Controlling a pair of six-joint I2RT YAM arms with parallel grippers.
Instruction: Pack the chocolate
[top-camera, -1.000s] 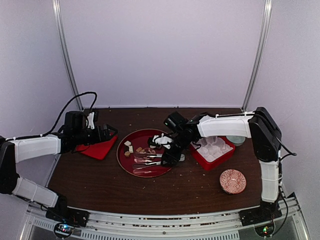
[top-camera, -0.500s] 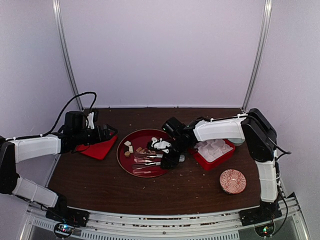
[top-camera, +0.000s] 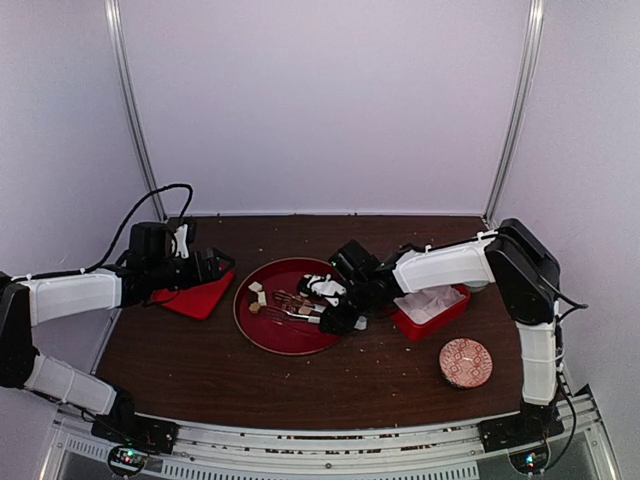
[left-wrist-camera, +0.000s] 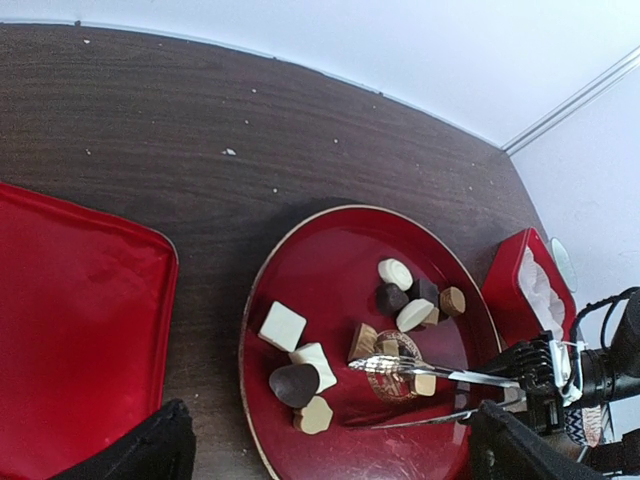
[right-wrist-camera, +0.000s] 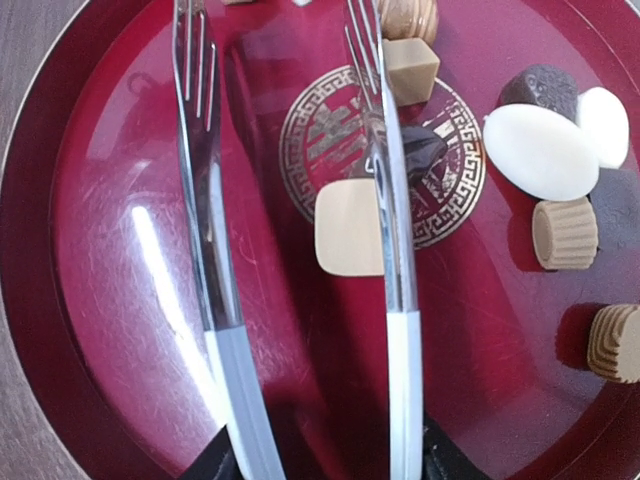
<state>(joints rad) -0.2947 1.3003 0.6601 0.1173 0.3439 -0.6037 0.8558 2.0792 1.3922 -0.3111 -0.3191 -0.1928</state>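
The chocolate (left-wrist-camera: 282, 327), several small dark, tan and white pieces, lies on a round red plate (left-wrist-camera: 330, 260). My right gripper (right-wrist-camera: 325, 470) is shut on the handle end of metal tongs (right-wrist-camera: 200, 150), whose two arms stand apart over the plate (right-wrist-camera: 100, 330). A tan square chocolate (right-wrist-camera: 345, 227) lies between the arms, against the right one; the left arm is clear of it. From above, the tongs (top-camera: 295, 312) reach left from the right gripper (top-camera: 335, 318). My left gripper (top-camera: 215, 267) hangs open, holding nothing, left of the plate (top-camera: 270, 335).
A red box (top-camera: 430, 308) with white paper cups stands right of the plate. Under the left gripper lies a red lid (top-camera: 195, 298). A small patterned dish (top-camera: 466, 362) sits near the front right. Pale crumbs dot the brown table.
The right gripper has squeezed the tongs' arms closer together and swung their tips toward the plate's middle. The left arm has not moved.
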